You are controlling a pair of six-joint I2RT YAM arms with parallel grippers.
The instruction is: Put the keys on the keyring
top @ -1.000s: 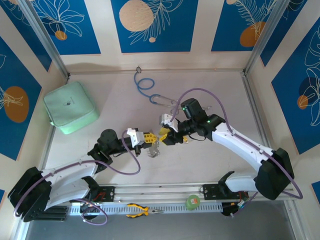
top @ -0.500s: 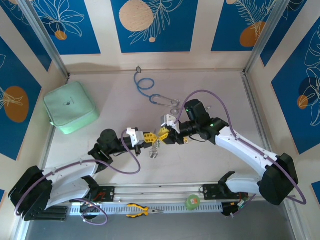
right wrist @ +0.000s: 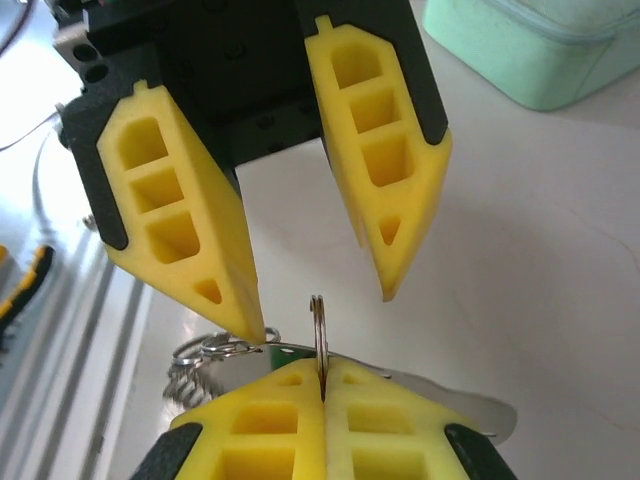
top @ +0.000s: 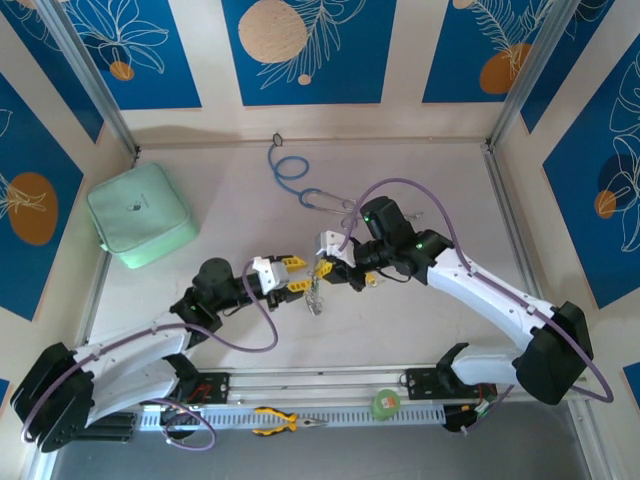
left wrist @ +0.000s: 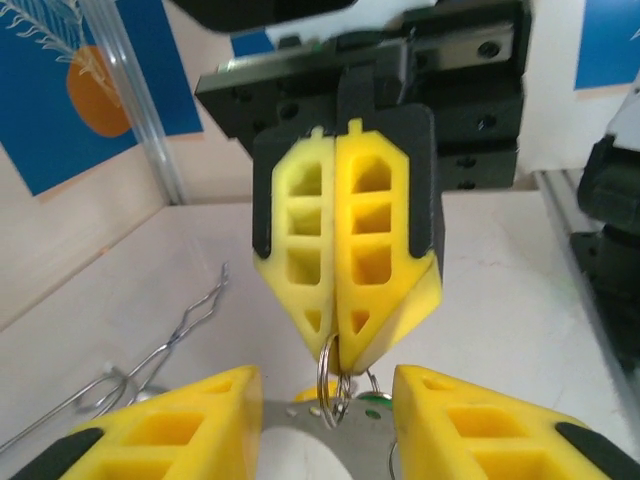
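The keyring, a small silvery split ring [right wrist: 318,325], stands upright in my right gripper [right wrist: 322,370], which is shut on it. A flat silvery tag [left wrist: 300,425] with holes, small rings and a chain [right wrist: 200,360] hang from it. Slivers of a yellow key head [left wrist: 312,396] and a green one [left wrist: 372,398] show behind the tag. My left gripper [left wrist: 328,388] is open, with one finger on each side of the tag. From above, both grippers meet tip to tip at mid-table: left [top: 298,273], right [top: 326,270], the bunch [top: 315,297] dangling between them.
A mint-green pouch [top: 140,215] lies at the left. A stethoscope with a blue tube [top: 289,168] and metal arms [top: 325,197] lies behind the grippers. Yellow-handled pliers [top: 285,420] and a round green disc [top: 385,403] rest on the front rail.
My right gripper has closed onto the split ring. My left gripper, shut on the bunch before, has opened its fingers and drawn slightly left.
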